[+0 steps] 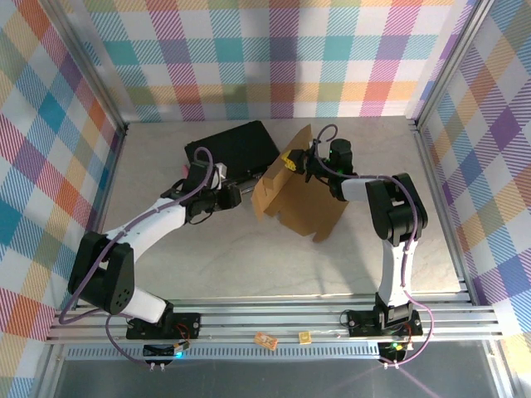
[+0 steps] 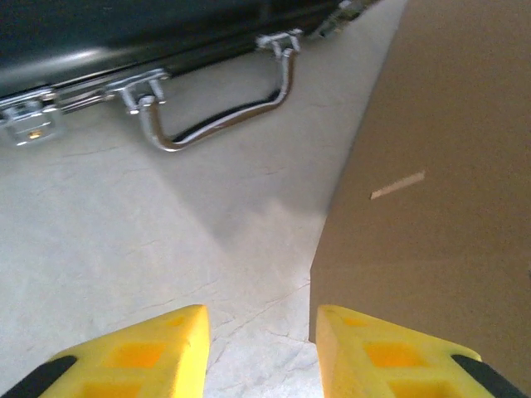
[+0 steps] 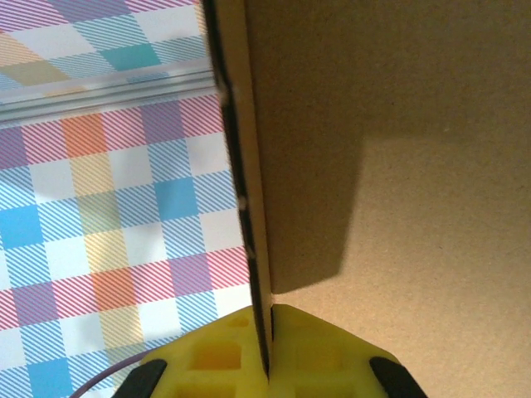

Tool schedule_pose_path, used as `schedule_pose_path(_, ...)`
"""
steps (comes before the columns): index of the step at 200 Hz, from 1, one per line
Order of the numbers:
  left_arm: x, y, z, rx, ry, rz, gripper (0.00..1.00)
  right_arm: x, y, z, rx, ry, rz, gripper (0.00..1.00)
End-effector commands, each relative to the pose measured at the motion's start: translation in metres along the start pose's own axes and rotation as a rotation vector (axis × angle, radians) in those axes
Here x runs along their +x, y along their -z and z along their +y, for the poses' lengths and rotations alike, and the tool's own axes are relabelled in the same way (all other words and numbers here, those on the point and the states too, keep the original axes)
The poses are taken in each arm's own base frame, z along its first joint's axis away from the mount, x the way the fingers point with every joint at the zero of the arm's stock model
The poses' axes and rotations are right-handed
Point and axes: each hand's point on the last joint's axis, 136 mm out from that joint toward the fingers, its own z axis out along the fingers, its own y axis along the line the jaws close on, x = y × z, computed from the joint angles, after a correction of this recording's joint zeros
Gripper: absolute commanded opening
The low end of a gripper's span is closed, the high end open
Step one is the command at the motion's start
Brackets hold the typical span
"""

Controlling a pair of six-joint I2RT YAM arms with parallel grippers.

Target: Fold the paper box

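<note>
Our paper box [image 1: 303, 199] stands half-raised on edge mid-surface, just right of the black case [image 1: 232, 148]. Its long run slants from the far middle toward the near left. The right tool [image 3: 267, 319] is clamped flat on the box's upper edge. The left tool [image 2: 261, 319] sits low on the box's left, jaws partway apart with nothing between them, and the brown panel is just off its right finger. So we reckon the left arm's closer for nudging that flap. The case handle [image 2: 224, 116] crowds the far side, but the bare surface [image 1: 249, 265] toward the arm bases leaves plenty of room.
</note>
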Motion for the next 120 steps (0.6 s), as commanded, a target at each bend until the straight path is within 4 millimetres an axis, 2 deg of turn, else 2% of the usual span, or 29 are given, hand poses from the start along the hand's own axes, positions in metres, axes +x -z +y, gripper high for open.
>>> schedule_pose_path(1, -0.015, -0.013, -0.030, 0.145, -0.165, -0.076, 0.38, 0.005, 0.002, 0.002, -0.015, 0.027, 0.030, 0.00)
schedule_pose_path(23, -0.007, -0.030, -0.041, 0.204, -0.199, -0.039, 0.37, 0.003, 0.002, 0.003, -0.013, 0.025, 0.024, 0.00)
schedule_pose_path(51, 0.006, -0.041, -0.062, 0.260, -0.256, -0.019, 0.37, 0.001, 0.000, 0.006, -0.019, 0.019, 0.018, 0.00)
schedule_pose_path(120, 0.006, -0.031, -0.087, 0.299, -0.270, -0.083, 0.45, -0.004, 0.000, 0.008, -0.030, 0.013, -0.002, 0.00)
